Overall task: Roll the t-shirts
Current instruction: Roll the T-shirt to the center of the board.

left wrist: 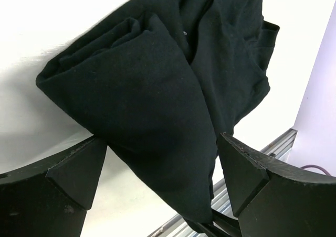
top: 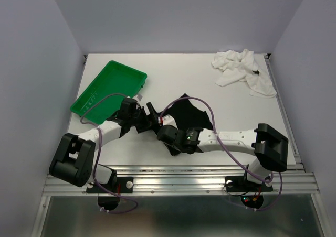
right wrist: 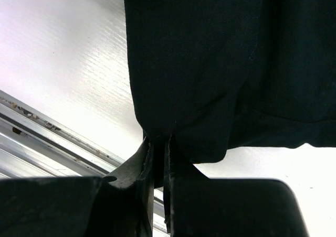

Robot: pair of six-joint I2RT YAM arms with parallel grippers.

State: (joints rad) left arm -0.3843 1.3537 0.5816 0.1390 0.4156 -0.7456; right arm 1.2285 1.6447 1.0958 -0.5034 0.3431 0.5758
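Left fingers (left wrist: pixel 71 176) gape wide astride the black shirt (left wrist: pixel 147 100); right fingers (right wrist: pixel 137 166) pinch its hem. Pulling now could unravel the loose fold.

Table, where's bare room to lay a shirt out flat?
Widest bare patch: far middle, between the green tray and the white t-shirt. Another: right side, from the white t-shirt down to the right arm. Crowded: near centre, where the left pincer and right pincer meet the black t-shirt.
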